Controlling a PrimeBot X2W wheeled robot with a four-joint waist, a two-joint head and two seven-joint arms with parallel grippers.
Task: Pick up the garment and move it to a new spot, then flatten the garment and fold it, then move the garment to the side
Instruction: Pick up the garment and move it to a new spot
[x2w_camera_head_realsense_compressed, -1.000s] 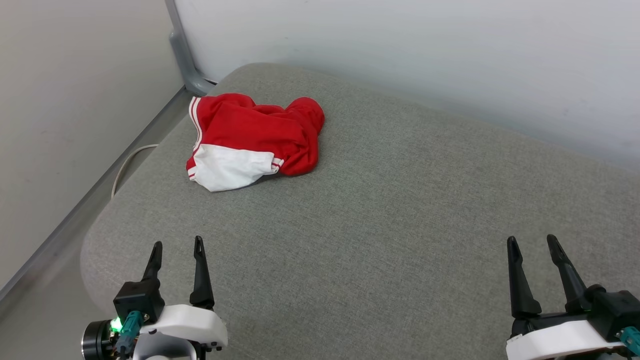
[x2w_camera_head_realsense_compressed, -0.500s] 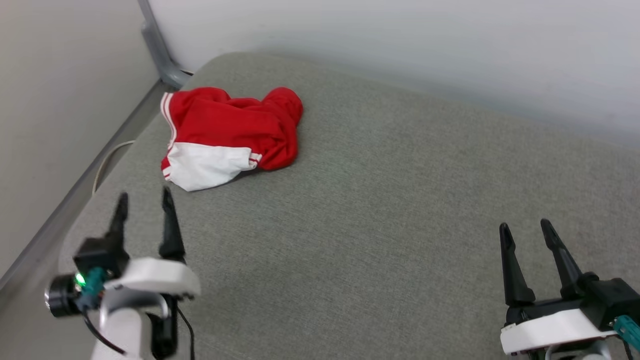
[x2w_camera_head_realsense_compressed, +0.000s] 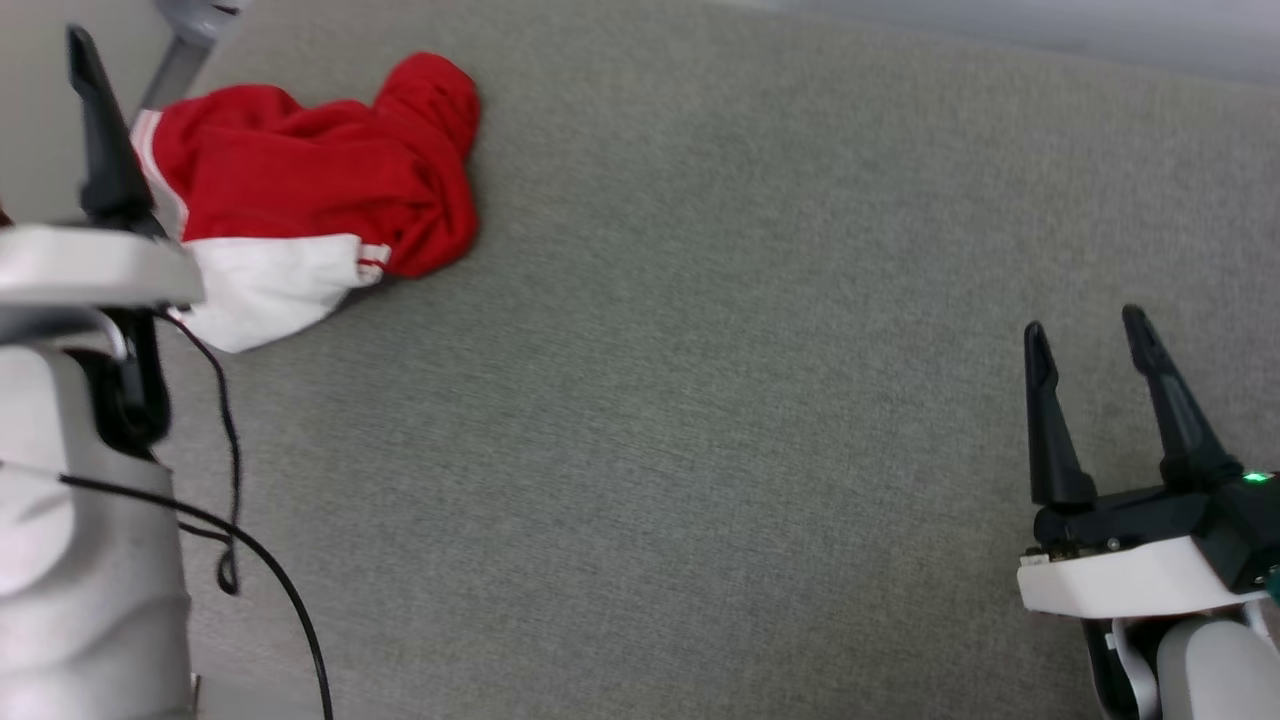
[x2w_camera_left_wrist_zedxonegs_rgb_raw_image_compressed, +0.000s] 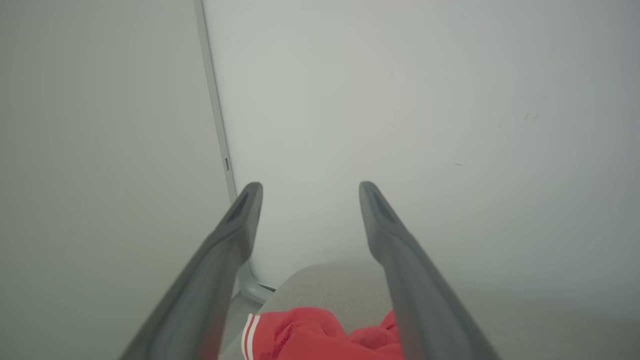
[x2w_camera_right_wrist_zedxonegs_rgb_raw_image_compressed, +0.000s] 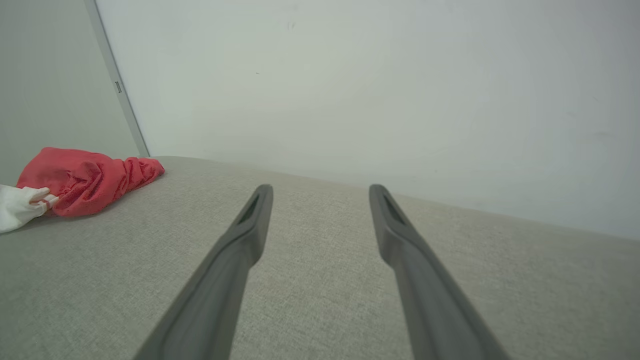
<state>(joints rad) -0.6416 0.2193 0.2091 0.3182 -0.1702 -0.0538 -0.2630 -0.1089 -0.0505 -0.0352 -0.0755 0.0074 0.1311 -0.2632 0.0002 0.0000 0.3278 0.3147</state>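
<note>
Head view: the garment (x2w_camera_head_realsense_compressed: 320, 190) lies crumpled at the cushion's (x2w_camera_head_realsense_compressed: 700, 400) far left; the right gripper (x2w_camera_head_realsense_compressed: 1085, 325) is spread, empty, well apart. Left wrist: the left gripper (x2w_camera_left_wrist_zedxonegs_rgb_raw_image_compressed: 306, 186) gapes empty above it. Right wrist: it looks soft, light and floppy; I'd pinch a raised red fold.

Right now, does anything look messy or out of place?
The garment lies crumpled in a heap near the far left corner of the cushion, a white sleeve poking out. The left gripper and right gripper are open and empty. Nothing looks damaged.
</note>
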